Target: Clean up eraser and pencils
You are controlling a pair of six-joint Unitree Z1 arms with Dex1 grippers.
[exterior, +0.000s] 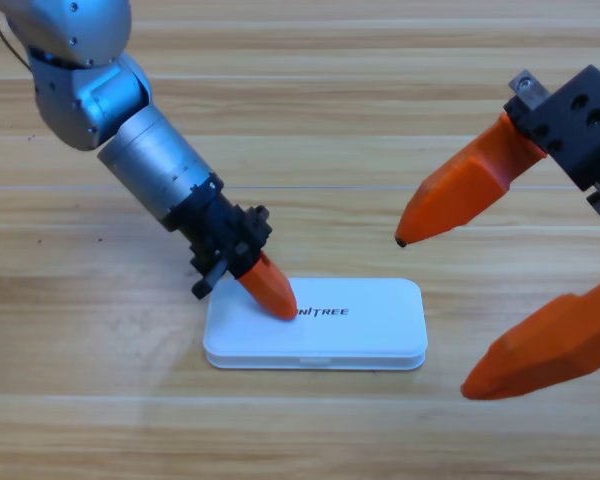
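Pressing smooth rounded white case [350, 330] lid, left hand [272, 292] grip unclear, right hand [470, 300] spread, wooden table [300, 120]

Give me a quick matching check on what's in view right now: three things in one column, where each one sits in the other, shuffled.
Things:
1. left gripper
2. right gripper
3. white UNITREE case

Places:
A. lying flat and closed on the wooden table, near the middle
B. tip down on the case's lid, at its left part
C. waiting at the picture's right edge, jaws spread wide, clear of the case

Pairs: 1-B, 2-C, 3-A
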